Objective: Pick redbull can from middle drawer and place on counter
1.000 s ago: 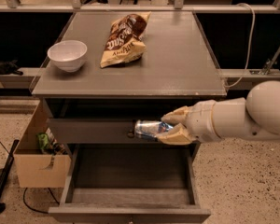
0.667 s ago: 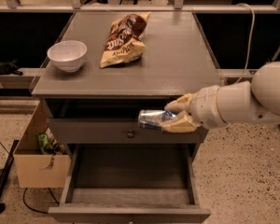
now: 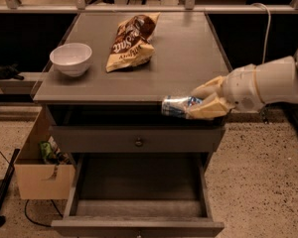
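Note:
My gripper (image 3: 199, 99) reaches in from the right and is shut on the redbull can (image 3: 177, 106), a slim blue-and-silver can held on its side. The can hangs level with the front edge of the counter (image 3: 179, 58), just in front of it, at the right. The middle drawer (image 3: 139, 182) is pulled open below, and its grey floor shows nothing on it. The drawer above it, with a round metal knob (image 3: 138, 142), is closed.
A white bowl (image 3: 71, 58) stands on the counter's left side. A yellow-brown chip bag (image 3: 130, 43) lies at the counter's middle back. A cardboard box (image 3: 39, 165) with items sits on the floor left of the cabinet. A rail runs behind the counter.
My gripper has lifted the redbull can from in front of the knob drawer up to the counter's front edge and drawn it slightly right.

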Robot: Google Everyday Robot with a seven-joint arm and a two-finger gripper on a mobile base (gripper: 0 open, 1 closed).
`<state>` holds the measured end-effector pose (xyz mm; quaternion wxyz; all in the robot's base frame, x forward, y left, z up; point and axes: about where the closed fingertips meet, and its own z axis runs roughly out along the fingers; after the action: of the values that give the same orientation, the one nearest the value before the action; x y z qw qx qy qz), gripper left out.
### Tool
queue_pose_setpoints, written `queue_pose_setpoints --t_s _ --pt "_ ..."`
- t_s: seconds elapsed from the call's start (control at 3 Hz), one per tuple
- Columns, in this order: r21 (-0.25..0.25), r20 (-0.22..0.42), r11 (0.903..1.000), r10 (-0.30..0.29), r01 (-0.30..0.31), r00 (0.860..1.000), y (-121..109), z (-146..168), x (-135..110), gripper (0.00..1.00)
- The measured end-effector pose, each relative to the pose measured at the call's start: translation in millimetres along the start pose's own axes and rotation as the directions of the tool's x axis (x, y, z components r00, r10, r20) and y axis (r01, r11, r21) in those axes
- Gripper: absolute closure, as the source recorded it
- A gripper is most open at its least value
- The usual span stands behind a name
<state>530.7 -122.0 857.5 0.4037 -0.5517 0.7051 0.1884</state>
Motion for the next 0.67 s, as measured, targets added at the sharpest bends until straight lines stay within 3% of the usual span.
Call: queue_pose_setpoints --t_s 0.67 --pt "0.012 0.013 0.9998 0.013 -0.013 1.0 -63 -28 -40 1.0"
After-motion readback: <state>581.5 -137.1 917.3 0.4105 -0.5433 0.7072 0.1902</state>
